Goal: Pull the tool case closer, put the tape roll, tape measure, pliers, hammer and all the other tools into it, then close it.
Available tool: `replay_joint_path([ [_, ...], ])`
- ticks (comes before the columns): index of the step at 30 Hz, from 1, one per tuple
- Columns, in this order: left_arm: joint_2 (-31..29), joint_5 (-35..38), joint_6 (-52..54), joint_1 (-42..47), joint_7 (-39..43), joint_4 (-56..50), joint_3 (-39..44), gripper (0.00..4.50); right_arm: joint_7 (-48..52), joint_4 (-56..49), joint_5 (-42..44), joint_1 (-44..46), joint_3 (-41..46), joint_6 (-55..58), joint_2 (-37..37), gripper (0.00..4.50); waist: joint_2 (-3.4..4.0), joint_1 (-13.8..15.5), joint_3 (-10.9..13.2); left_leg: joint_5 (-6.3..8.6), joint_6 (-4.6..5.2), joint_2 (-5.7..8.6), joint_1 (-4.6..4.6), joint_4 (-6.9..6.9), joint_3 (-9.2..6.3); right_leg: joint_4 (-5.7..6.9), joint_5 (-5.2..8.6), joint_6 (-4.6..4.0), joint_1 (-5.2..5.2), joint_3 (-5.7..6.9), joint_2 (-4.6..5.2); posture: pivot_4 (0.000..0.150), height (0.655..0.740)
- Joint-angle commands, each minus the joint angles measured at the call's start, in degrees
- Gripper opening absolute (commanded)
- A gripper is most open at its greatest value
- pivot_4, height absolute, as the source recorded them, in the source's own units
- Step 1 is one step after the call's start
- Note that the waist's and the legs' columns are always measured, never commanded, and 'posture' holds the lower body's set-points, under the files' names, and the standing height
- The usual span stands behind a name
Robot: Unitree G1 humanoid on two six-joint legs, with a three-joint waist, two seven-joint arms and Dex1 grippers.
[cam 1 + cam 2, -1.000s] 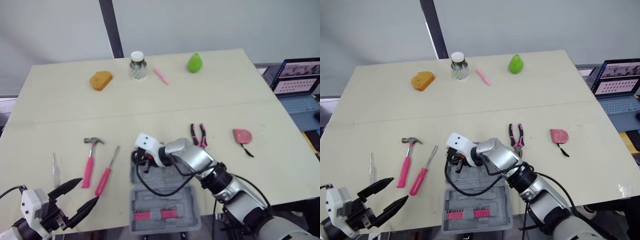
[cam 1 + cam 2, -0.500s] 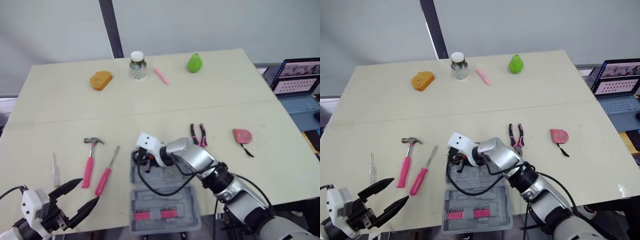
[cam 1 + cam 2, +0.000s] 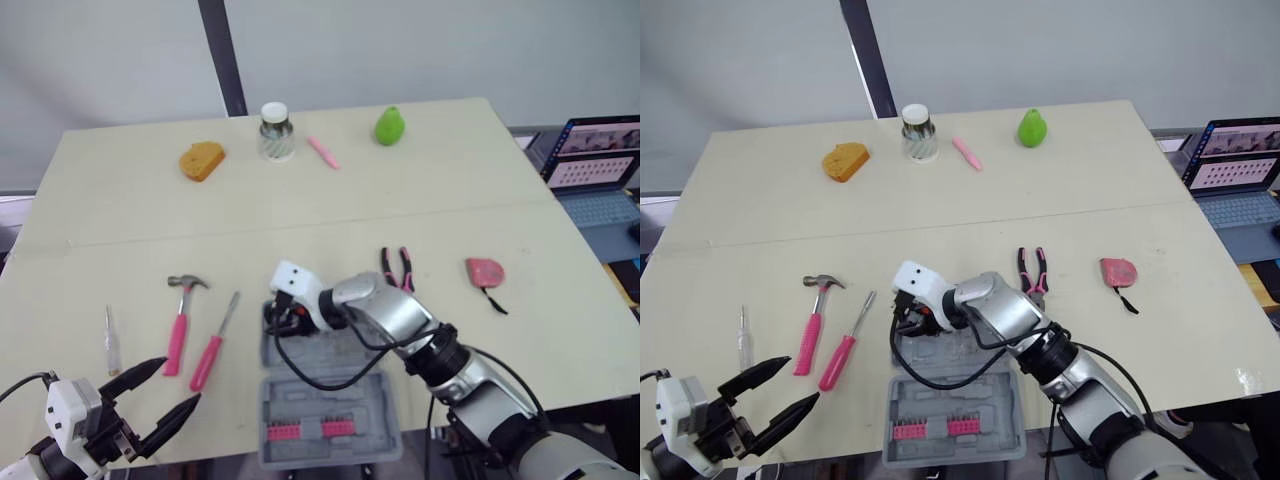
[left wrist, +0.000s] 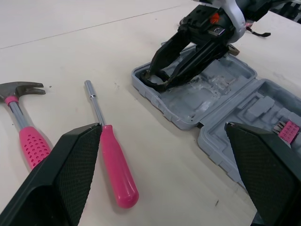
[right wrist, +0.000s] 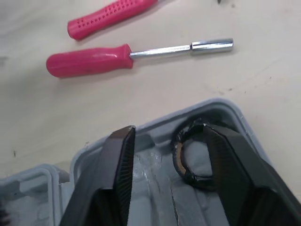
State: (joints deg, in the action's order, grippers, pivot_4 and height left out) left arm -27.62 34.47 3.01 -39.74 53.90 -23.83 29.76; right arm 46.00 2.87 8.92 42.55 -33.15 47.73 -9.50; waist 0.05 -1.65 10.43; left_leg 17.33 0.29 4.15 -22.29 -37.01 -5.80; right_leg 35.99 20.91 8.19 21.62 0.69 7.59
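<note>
Now the right fingers (image 5: 117, 179) stand spread over the case (image 4: 211, 136), the tape roll (image 5: 195, 180) lying loose inside between them; the left fingers (image 4: 70, 165) gape beside the screwdriver (image 4: 115, 169).

Far half of the tool case (image 3: 300, 400) is partly covered by the right gripper (image 5: 168, 131) and its arm. Tape roll (image 5: 194, 180) is partly hidden by one finger. Laptop (image 3: 600, 170) is cut off at the right edge. Slim tool (image 3: 109, 340) at near left cannot be identified.
</note>
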Motion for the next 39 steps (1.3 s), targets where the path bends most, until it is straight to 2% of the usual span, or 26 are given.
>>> replay_joint_path([
  [1, 0.27, -0.03, -0.86, -0.82, 0.27, -0.74, 0.02, 4.50, 1.38, -4.62, 1.95, 0.75, 2.10, 0.96, 0.09, 2.43, 0.00, -0.01, 0.00, 0.00, 0.00, 0.00, 0.00, 0.01, 0.00, 0.00, 0.00, 0.00, 0.00, 0.00, 0.00, 0.150, 0.7385],
  [18, -0.24, -0.04, -0.60, 0.26, 0.20, -0.42, -0.41, 4.50, -2.05, -0.05, 0.39, -5.41, 4.20, -10.13, 1.10, 2.43, -0.02, 0.01, -0.01, 0.00, 0.00, 0.00, 0.00, 0.00, 0.01, 0.01, 0.00, 0.00, 0.00, 0.01, -0.01, 0.150, 0.7385],
  [39, -0.59, -0.08, -0.51, 0.47, 0.45, -0.41, -0.29, 4.50, -3.06, 7.18, -3.75, -7.86, 4.13, -15.87, 3.18, 2.43, -0.03, -0.02, -0.02, 0.00, 0.00, 0.00, 0.02, -0.01, 0.01, 0.04, 0.00, 0.00, -0.01, 0.01, -0.03, 0.150, 0.7385],
])
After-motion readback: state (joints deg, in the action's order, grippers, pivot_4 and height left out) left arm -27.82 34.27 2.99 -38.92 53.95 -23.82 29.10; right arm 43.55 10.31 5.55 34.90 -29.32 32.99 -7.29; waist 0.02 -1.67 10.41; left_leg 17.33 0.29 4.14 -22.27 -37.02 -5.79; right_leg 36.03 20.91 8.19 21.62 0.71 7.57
